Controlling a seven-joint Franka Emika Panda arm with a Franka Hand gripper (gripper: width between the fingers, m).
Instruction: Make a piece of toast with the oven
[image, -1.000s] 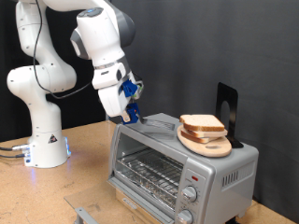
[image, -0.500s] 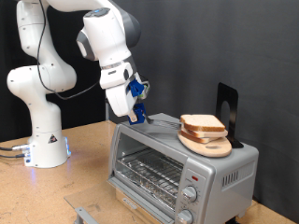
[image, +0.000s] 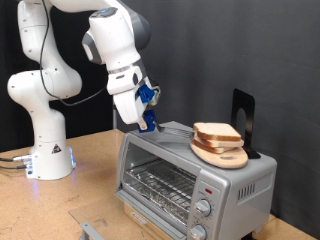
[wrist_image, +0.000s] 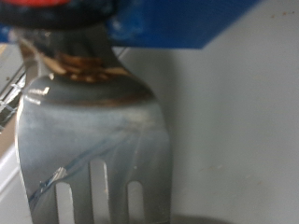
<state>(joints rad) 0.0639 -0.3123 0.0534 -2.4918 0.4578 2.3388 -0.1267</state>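
Note:
The pieces of toast (image: 215, 132) lie on a round light-wood board (image: 224, 156) on top of the silver oven (image: 180, 180), towards the exterior view's right. My gripper (image: 143, 117), with blue fingers, hangs above the oven's top left corner, shut on the handle of a slotted metal spatula (image: 168, 131). The spatula's blade points towards the board, just short of it and low over the oven top. In the wrist view the spatula (wrist_image: 93, 140) fills the frame, with the blue fingers (wrist_image: 177, 19) at its handle. The oven's wire rack (image: 158, 184) shows through the open door and looks empty.
A black upright stand (image: 243, 110) sits on the oven top behind the board. The oven's round knobs (image: 203, 208) and red light (image: 208, 189) face the front right. The arm's white base (image: 45, 150) stands on the wooden table (image: 90, 170) at the exterior view's left.
The gripper with the spatula shifted a little right over the oven top and is still moving slowly. The toast and board have not moved.

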